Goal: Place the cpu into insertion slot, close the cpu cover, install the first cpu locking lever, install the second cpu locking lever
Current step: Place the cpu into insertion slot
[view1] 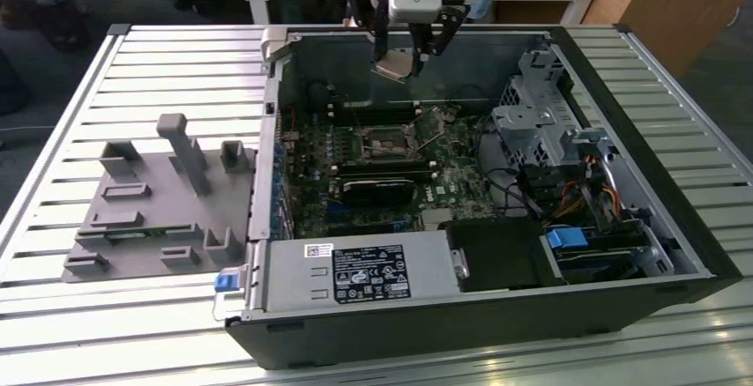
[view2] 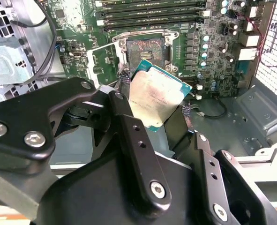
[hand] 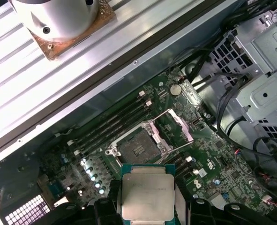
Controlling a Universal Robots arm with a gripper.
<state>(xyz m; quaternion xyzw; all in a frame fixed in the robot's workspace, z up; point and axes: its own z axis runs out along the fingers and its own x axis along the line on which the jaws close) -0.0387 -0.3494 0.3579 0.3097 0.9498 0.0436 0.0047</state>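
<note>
**Jaws clamped on the cpu, high over the bare socket**

The jaws grip the chip by two opposite edges. A slatted metal table [view1: 70, 333] carries everything. On it lies an open computer case [view1: 471, 337], and in the exterior view a grey plastic fixture [view1: 153, 201] sits at nine o'clock from that case.

Inside the case the green motherboard [view1: 312, 192] lies flat. A labelled power supply [view1: 353, 273] is at six o'clock from it and a metal drive cage [view1: 535, 130] at three o'clock. Long black memory slots [view2: 147, 13] run beside the insertion slot [view1: 386, 148], which is uncovered, with its contact field exposed in both wrist views [view2: 145, 50] [hand: 138, 149].

The cpu cover [hand: 178, 125] is swung up and stands open along one edge of the slot.

In the exterior view the gripper [view1: 406, 58] hangs at twelve o'clock from the slot, well apart from the board. Its black fingers [view2: 129, 126] pinch the cpu [view1: 392, 70], which is tilted. The chip's dull silver top faces both wrist cameras [view2: 158, 96] [hand: 146, 194].
</note>
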